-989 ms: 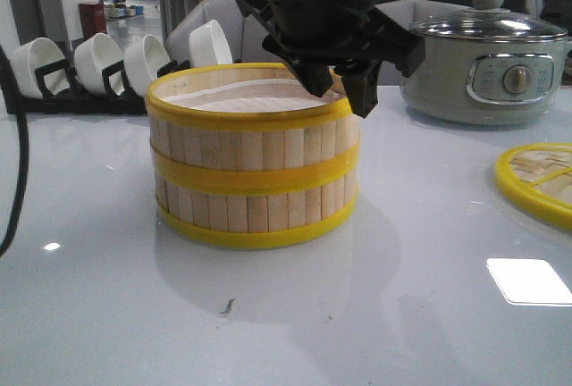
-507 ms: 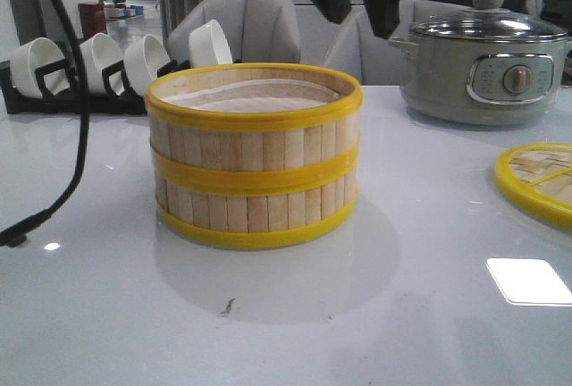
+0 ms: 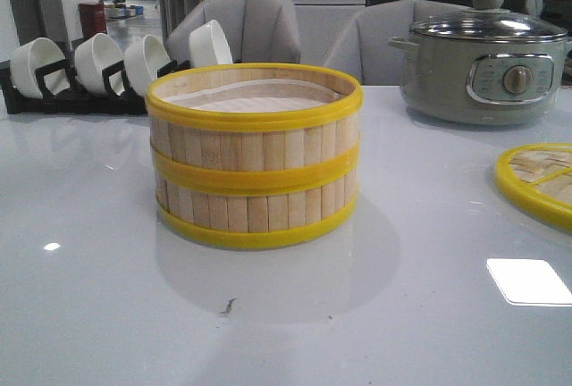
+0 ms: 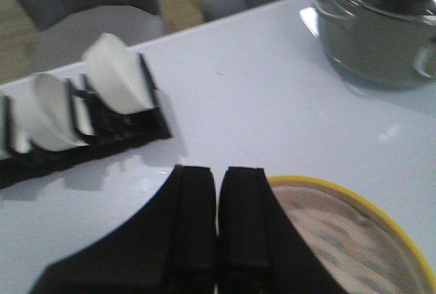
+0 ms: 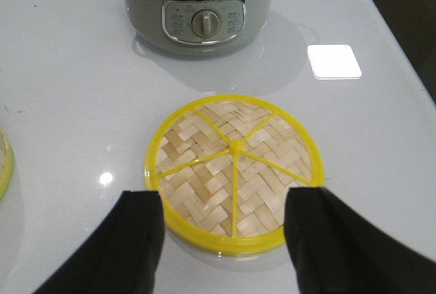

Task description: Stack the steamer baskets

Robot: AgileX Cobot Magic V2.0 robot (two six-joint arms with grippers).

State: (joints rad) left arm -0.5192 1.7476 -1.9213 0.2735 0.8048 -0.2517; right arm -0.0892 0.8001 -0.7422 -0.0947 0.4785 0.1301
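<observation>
Two steamer baskets stand stacked in the middle of the table, the upper basket (image 3: pixel 255 140) squarely on the lower basket (image 3: pixel 255 209). A white paper liner shows inside the upper one. Neither gripper shows in the front view. In the left wrist view my left gripper (image 4: pixel 218 171) is shut and empty, held above the table just beside the upper basket's yellow rim (image 4: pixel 354 239). In the right wrist view my right gripper (image 5: pixel 225 202) is open and empty above the flat woven lid (image 5: pixel 235 171).
The woven yellow-rimmed lid (image 3: pixel 541 180) lies flat at the right edge. A grey electric pot (image 3: pixel 487 64) with a glass lid stands at the back right. A black rack of white bowls (image 3: pixel 89 69) stands at the back left. Chairs stand behind the table.
My left arm was at the upper basket's back rim, rose, and is now out of the front view. The stacked baskets have not moved.
</observation>
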